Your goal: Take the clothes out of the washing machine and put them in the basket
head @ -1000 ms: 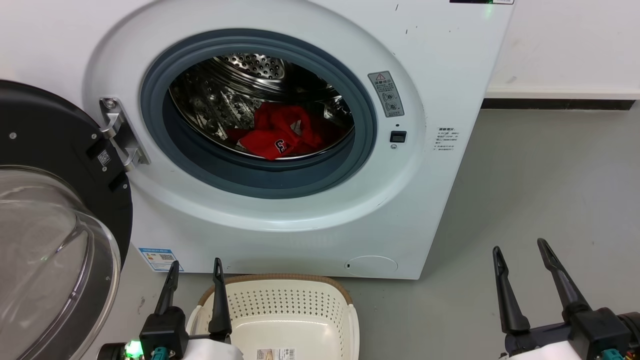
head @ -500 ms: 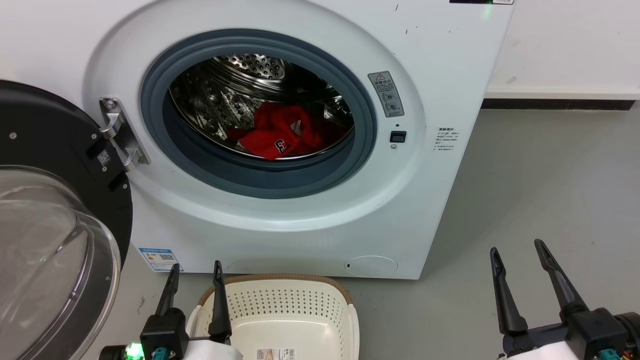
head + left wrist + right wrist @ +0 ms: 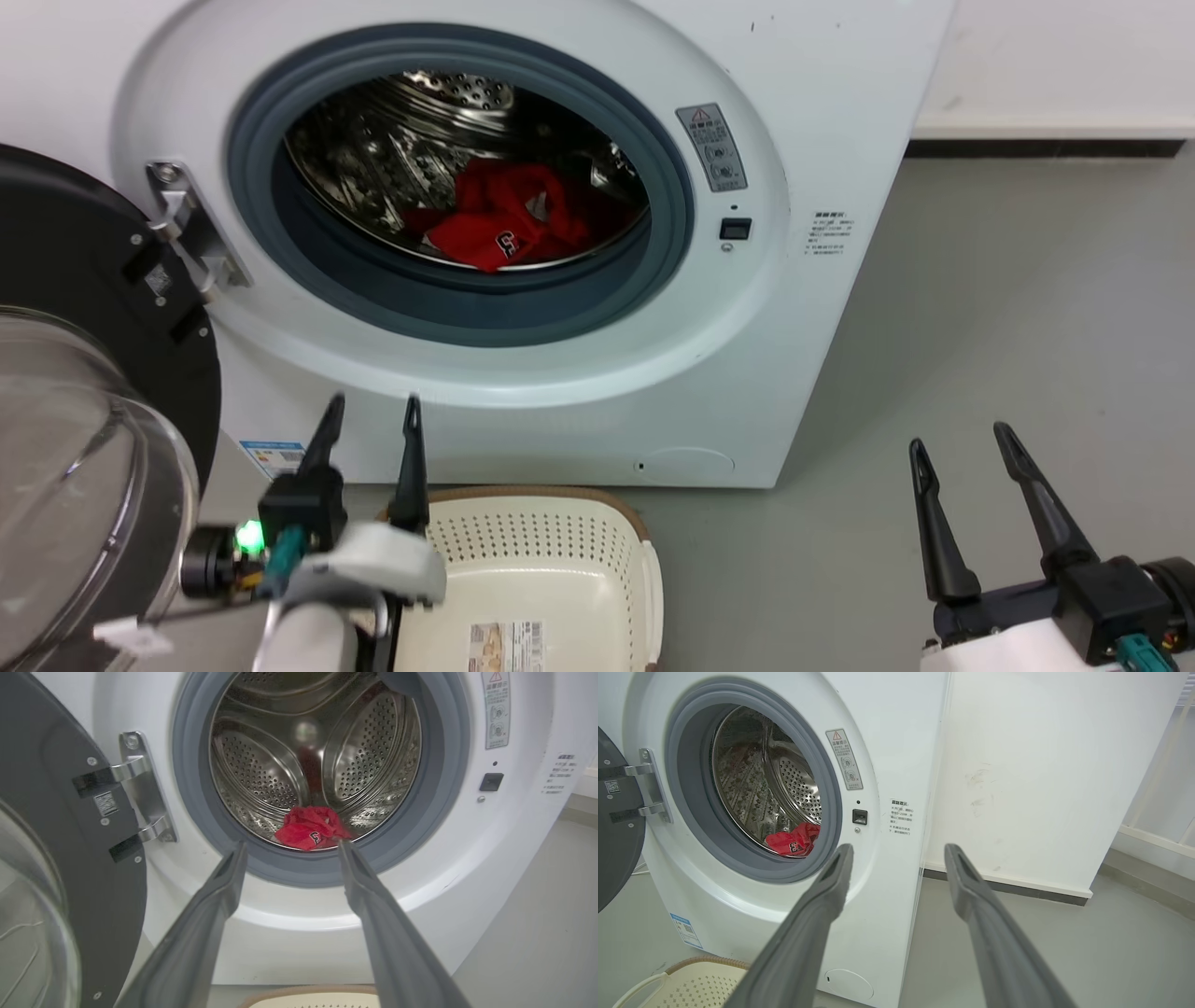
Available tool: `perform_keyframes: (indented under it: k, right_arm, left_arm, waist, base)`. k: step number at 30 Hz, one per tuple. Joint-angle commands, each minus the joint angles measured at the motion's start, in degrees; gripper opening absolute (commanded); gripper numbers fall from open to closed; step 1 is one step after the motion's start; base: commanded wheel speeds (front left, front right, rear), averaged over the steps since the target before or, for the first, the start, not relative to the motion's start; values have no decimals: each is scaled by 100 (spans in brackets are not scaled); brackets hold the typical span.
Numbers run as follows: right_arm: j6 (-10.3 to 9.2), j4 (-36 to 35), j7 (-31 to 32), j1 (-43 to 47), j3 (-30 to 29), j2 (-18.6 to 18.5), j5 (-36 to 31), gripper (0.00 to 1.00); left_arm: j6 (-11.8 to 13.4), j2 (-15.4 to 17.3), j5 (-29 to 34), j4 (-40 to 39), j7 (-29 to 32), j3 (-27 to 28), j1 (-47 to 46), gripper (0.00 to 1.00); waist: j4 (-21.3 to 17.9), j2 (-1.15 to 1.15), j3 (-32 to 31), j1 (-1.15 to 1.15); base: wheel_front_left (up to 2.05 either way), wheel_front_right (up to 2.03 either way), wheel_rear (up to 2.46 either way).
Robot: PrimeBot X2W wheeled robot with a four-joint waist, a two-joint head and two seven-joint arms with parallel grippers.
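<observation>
Clothes [image 3: 499,231] lie heaped low in the drum of the washing machine [image 3: 803,140], its door [image 3: 75,271] swung open; the garment count is unclear. The basket [image 3: 537,537] stands on the floor [image 3: 990,317] just before the machine. Left pincer [image 3: 373,399] and right pincer [image 3: 960,436]: fingers apart, gripping nothing.

No print legible: warning-triangle sticker [image 3: 711,147] at 2 o'clock of the washing machine [image 3: 560,401] opening; barcode sticker [image 3: 505,646] in the basket [image 3: 541,546].

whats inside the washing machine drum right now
A crumpled heap of red clothes lies at the bottom front of the perforated steel drum, a small number patch facing out. How many garments it holds, and what lies under it, is covered.
</observation>
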Motion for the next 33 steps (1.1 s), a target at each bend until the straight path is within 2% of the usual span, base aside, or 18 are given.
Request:
perform_keyframes:
  k: [1, 8, 16, 25, 28, 33]
  right_arm:
    - [-2, -26, -12, -84, 2, 3, -30, 100]
    - [-3, -103, -12, -470, 56, 4, -45, 100]
    - [-3, -184, -12, -908, 76, 5, 65, 100]
    - [-3, -357, -12, -1508, 79, 6, 283, 100]
    - [-3, -436, -12, -1695, 98, 7, 398, 100]
    - [-3, -525, -12, -1901, 100, 8, 581, 100]
  left_arm:
    - [-29, 37, 33, 80, -14, 14, -137, 100]
    - [-174, 231, 42, 1096, -15, 230, -1572, 100]
    - [-335, 554, 178, 2332, -14, 197, -3248, 100]
    - [-272, 913, 355, 3658, 38, 78, -5224, 100]
    - [-235, 1118, 357, 4095, 268, 109, -5815, 100]
    - [-404, 1374, 446, 4665, 780, -22, -6695, 100]
  waist:
    - [-60, 0, 117, 0]
    - [-342, 0, 747, 0]
    - [-709, 0, 1619, 0]
    - [-1078, 0, 2676, 0]
    - [-1228, 0, 3000, 0]
    - [-1449, 0, 3444, 0]
  base:
    - [0, 0, 0]
    - [0, 0, 0]
    - [0, 0, 0]
    - [0, 0, 0]
    - [0, 0, 0]
    - [0, 0, 0]
